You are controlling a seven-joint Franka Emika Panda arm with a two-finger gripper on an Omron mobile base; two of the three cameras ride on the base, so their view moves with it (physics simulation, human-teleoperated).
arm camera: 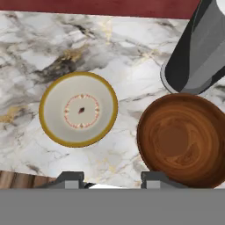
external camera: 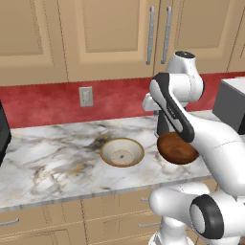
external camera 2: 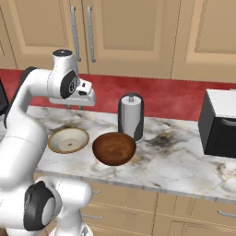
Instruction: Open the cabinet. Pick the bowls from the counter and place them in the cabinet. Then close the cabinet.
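On the counter (arm camera: 132, 57), cream bowl (arm camera: 79, 109), brown bowl (arm camera: 182, 140)

A red backsplash (external camera: 52, 103) ran the length of the kitchen wall, carrying a pale double outlet plate (external camera: 86, 96) at about ten o'clock in the left base view. Single-door tan panels (external camera: 26, 38) flanked the wall at either end, another panel (external camera 2: 209, 34) standing at one o'clock in the right base view. A grey cylindrical canister (external camera 2: 131, 117) stood near the backsplash, with a dark boxy appliance (external camera 2: 220, 124) well apart from it at three o'clock. Tan drawers (external camera 2: 203, 216) with horizontal silver handles lined the lower front. Light fell soft and even.
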